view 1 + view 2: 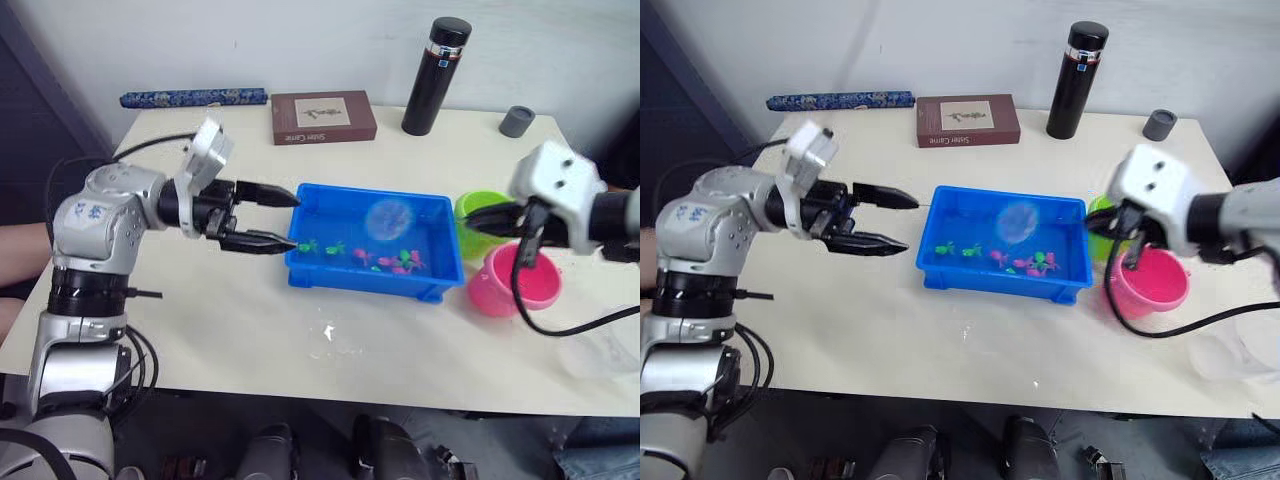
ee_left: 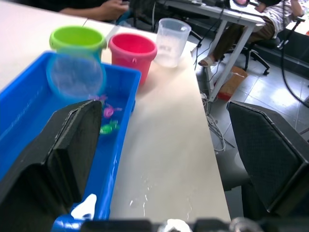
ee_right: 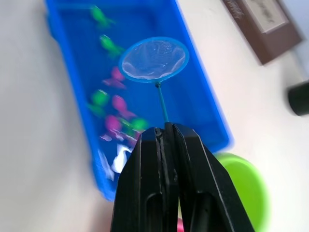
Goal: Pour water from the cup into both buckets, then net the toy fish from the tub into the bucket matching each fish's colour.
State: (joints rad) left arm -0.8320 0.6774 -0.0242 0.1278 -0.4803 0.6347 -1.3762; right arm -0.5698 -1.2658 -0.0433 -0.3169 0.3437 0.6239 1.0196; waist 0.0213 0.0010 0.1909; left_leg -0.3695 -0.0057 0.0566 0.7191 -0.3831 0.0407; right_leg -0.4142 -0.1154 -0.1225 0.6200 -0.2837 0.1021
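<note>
While its 2 fingers pinch the thin wire handle, the right gripper holds the net above the tub, over the toy fish. Beside the tub's left end, the left gripper gapes wide, empty.

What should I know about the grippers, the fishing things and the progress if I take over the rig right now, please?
Right gripper: shut on the net handle, hoop held over the tub.
Left gripper: open, empty, at the tub's left end.
Green bucket and pink bucket stand side by side at the tub's right end; the cup stands beyond them.
The fish, green and pink, all lie in the tub.
Done: net picked up. Whether the buckets hold water cannot be seen.
Left: net and sort every fish.
</note>
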